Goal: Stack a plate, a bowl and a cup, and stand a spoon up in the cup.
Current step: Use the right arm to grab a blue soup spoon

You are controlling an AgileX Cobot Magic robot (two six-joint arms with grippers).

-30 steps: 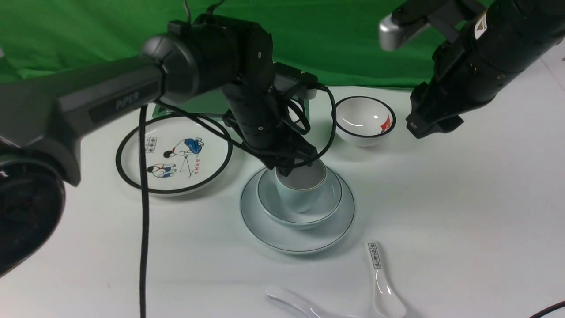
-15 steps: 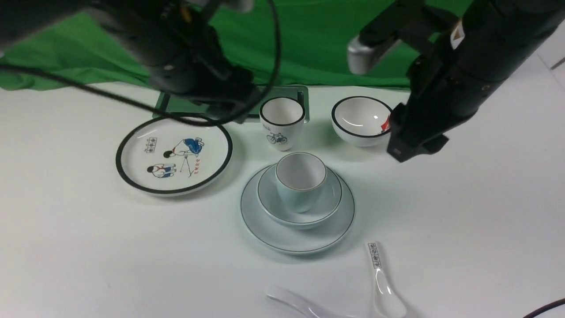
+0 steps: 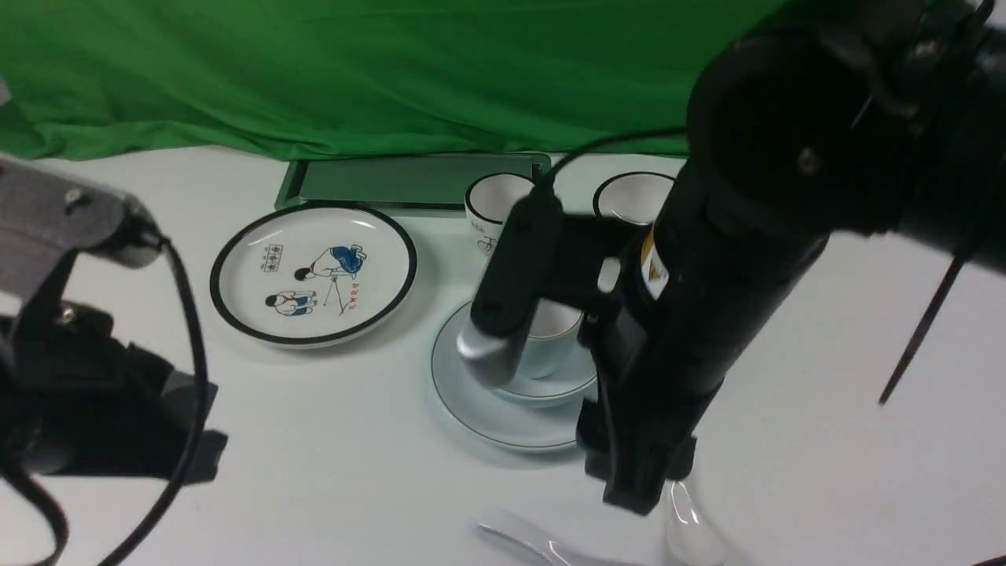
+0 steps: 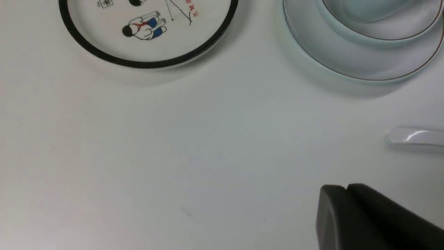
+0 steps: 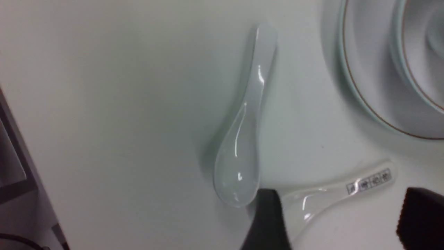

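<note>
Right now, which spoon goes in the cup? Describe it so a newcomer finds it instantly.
Find the stacked pale plate, bowl and cup in the middle. Two white spoons lie on the table between that stack and the robot. The spoon you want has a plain glossy handle; the other spoon carries black printed characters on its handle.

I see a wrinkled green cloth backdrop [image 3: 354,71] across the frame's top, and a plain white desk [image 3: 330,440] below it.

Front: high up, looking forward and down over the whole table [image 3: 825,377]. Wrists: way closer, facing down — both catching the plate [image 4: 333,59] edge too.
</note>
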